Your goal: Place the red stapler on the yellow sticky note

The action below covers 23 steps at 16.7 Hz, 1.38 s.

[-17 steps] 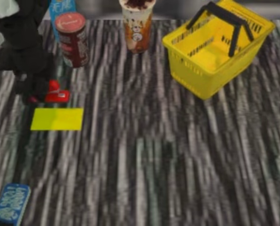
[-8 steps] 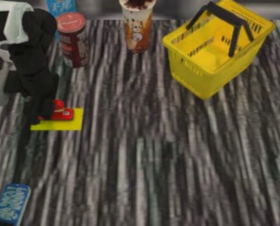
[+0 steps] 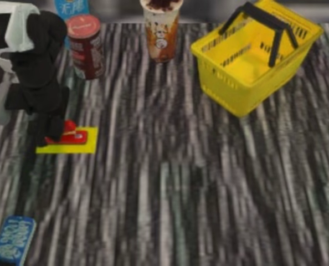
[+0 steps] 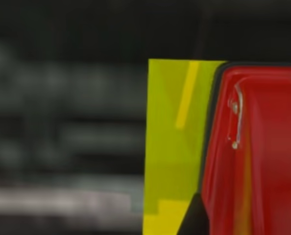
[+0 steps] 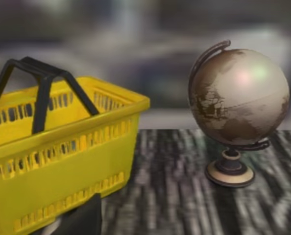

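Observation:
The red stapler [image 3: 71,135] lies across the back half of the yellow sticky note [image 3: 76,147], near the table's left side. My left gripper [image 3: 56,132] reaches down from behind and is shut on the stapler's rear end. In the left wrist view the stapler [image 4: 263,156] fills the right side with the note [image 4: 172,147] showing to its left, and one dark finger [image 4: 194,220] presses against its side. Whether the stapler rests on the paper or hangs just above it, I cannot tell. My right gripper stays parked outside the top view.
Behind the note stand a dark red can [image 3: 86,47], a blue box [image 3: 73,6] and a drink cup [image 3: 160,30]. A yellow basket [image 3: 231,83] occupies the back right, with a globe [image 5: 238,98] beside it. A blue packet [image 3: 12,241] lies front left.
My left gripper carried the stapler from just behind the note forward onto it, then sank a little lower. The right arm has not moved.

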Each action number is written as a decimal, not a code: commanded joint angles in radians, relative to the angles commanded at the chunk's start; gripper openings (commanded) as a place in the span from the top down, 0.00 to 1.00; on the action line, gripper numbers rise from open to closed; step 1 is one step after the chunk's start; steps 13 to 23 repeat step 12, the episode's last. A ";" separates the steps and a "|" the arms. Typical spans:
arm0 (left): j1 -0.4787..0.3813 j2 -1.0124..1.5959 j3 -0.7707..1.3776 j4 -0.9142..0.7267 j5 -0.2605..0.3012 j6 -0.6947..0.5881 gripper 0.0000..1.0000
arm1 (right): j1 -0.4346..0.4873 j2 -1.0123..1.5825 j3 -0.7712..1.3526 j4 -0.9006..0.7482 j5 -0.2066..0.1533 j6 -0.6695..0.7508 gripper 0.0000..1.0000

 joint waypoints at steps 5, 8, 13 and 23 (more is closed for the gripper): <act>0.000 0.000 0.000 0.000 0.000 0.000 0.10 | 0.000 0.000 0.000 0.000 0.000 0.000 0.00; 0.000 0.000 0.000 0.000 0.000 0.000 0.00 | 0.000 0.000 0.000 0.000 0.000 0.000 0.00; 0.000 0.000 0.000 0.000 0.000 0.000 0.00 | 0.000 0.000 0.000 0.000 0.000 0.000 0.00; 0.000 0.000 0.000 0.000 0.000 0.000 0.00 | 0.000 0.000 0.000 0.000 0.000 0.000 0.00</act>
